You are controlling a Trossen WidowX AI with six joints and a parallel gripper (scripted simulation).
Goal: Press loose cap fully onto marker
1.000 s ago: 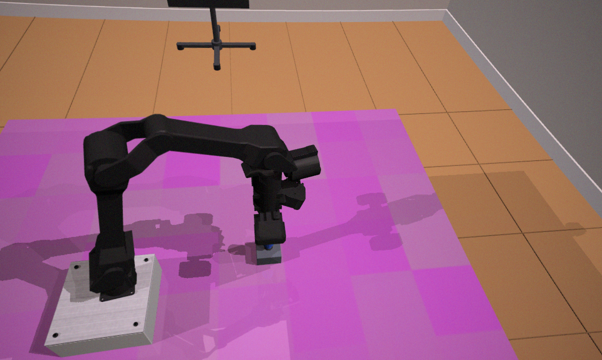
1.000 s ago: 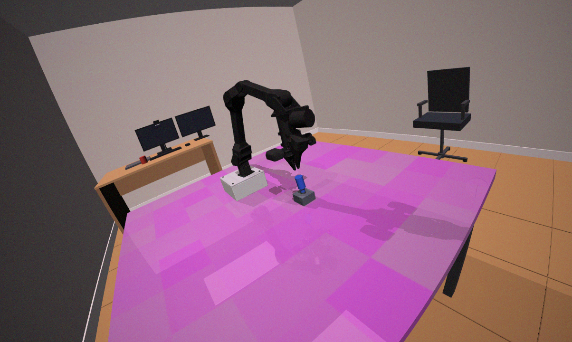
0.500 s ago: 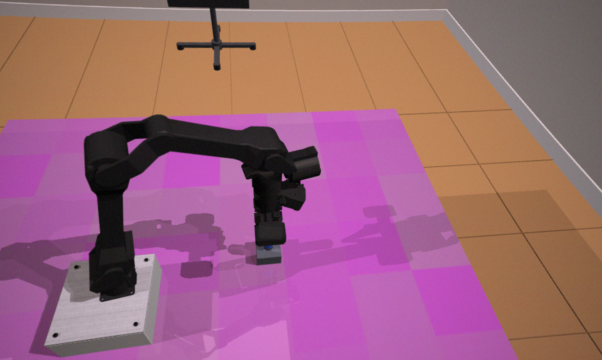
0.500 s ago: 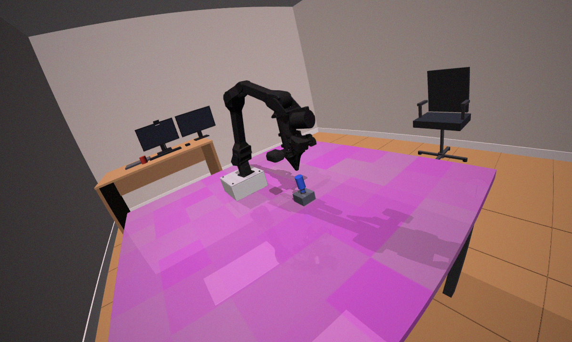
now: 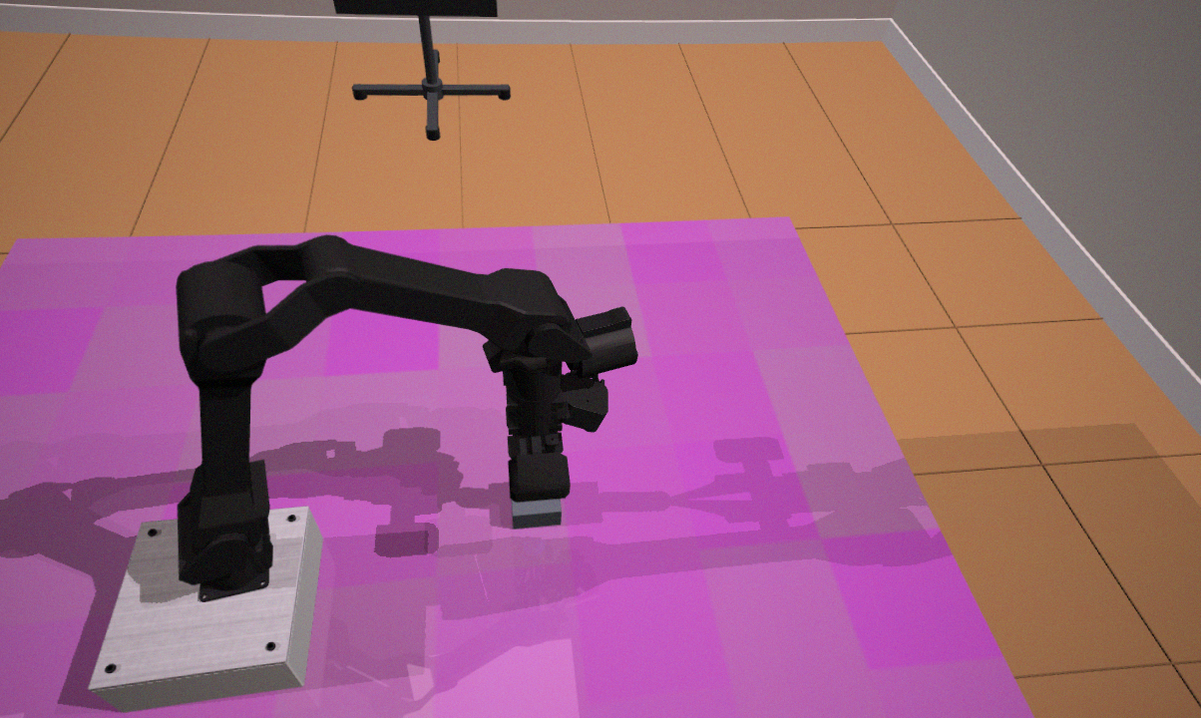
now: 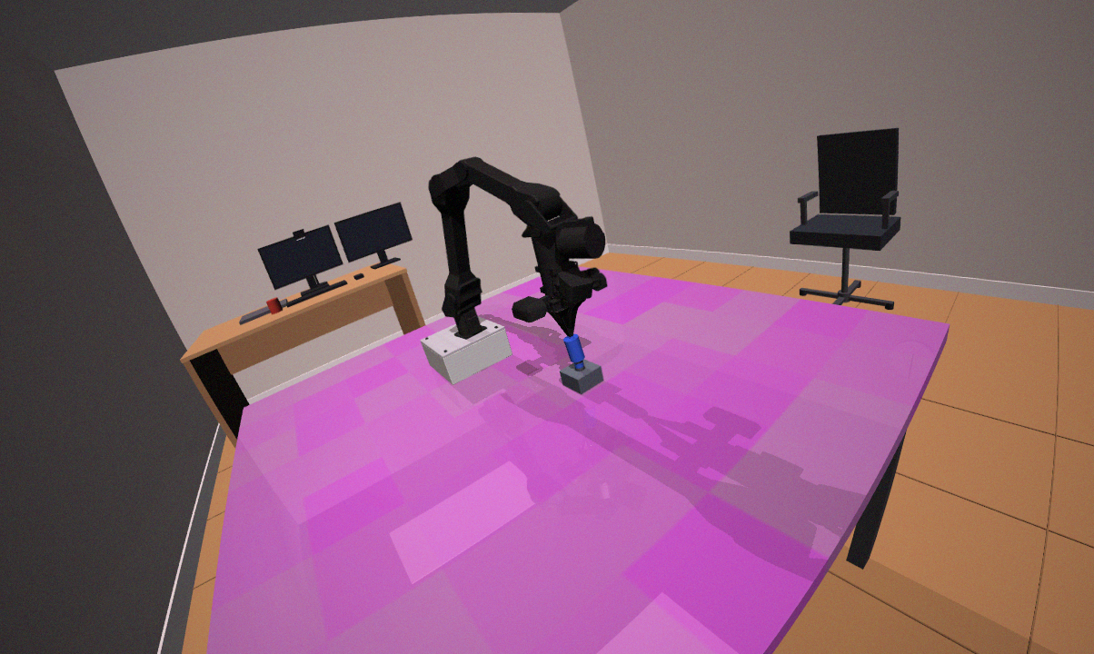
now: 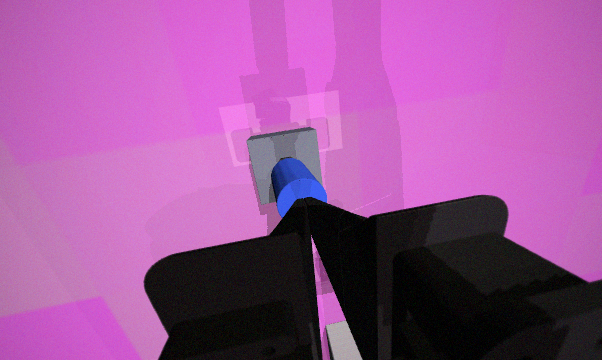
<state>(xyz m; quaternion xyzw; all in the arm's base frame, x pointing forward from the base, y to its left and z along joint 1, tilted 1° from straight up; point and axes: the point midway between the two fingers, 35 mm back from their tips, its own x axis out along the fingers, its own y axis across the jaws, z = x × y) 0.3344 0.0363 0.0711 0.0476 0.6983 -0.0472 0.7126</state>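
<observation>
With its jaws fully closed on nothing, the gripper (image 7: 306, 201) rests its tips on the blue cap (image 7: 297, 185) atop the marker in the grey holder block (image 7: 284, 150) (marker body hidden), so press straight down, centred, to avoid tilting it.

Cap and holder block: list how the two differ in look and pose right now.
The cap is blue and round, a cylinder; the holder block is grey and square-edged. The cap stands tall and narrow above the table, with the shut gripper tips at its top; the holder block sits low and flat on the table. Both are upright and stacked in line.
</observation>
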